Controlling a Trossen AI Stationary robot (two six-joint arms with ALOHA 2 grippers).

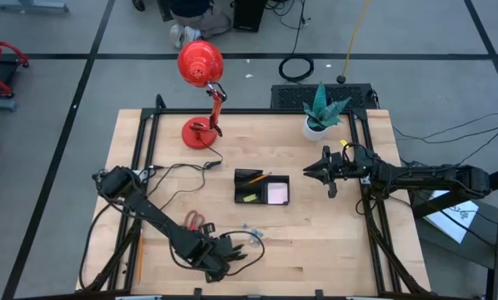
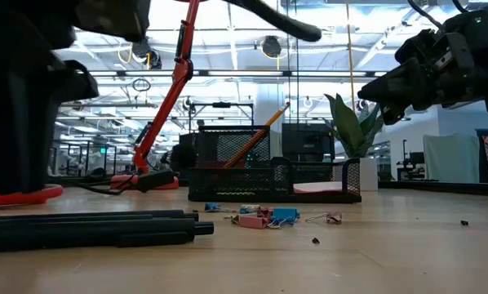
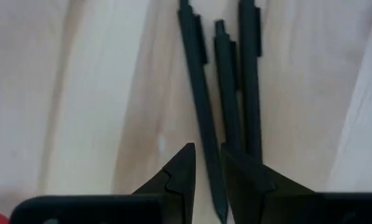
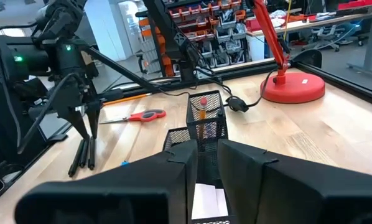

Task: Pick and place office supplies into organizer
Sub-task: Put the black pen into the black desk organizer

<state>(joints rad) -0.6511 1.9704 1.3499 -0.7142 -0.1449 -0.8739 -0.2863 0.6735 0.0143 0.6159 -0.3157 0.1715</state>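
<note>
Three black pens [image 3: 236, 81] lie side by side on the table near its front edge, also seen in the low view [image 2: 105, 227]. My left gripper [image 3: 206, 155] points down over them, open. Its fingers stand on either side of one outer pen [image 3: 198, 87], and slivers of table show between pen and fingers. The black organizer [image 1: 261, 190] sits mid-table with an orange pencil [image 1: 251, 177] leaning in it, a yellow-green piece [image 1: 249, 197] and a pale pad [image 1: 277, 193]. My right gripper [image 1: 309, 171] waits level to the organizer's right, a narrow gap between its fingers with nothing in it.
Red-handled scissors [image 1: 195, 221] lie left of the organizer, and small clips [image 2: 268, 216] are scattered in front of it. Another orange pencil [image 1: 138, 254] lies at the front left. A red desk lamp [image 1: 201, 92] and a potted plant [image 1: 320, 117] stand at the far edge.
</note>
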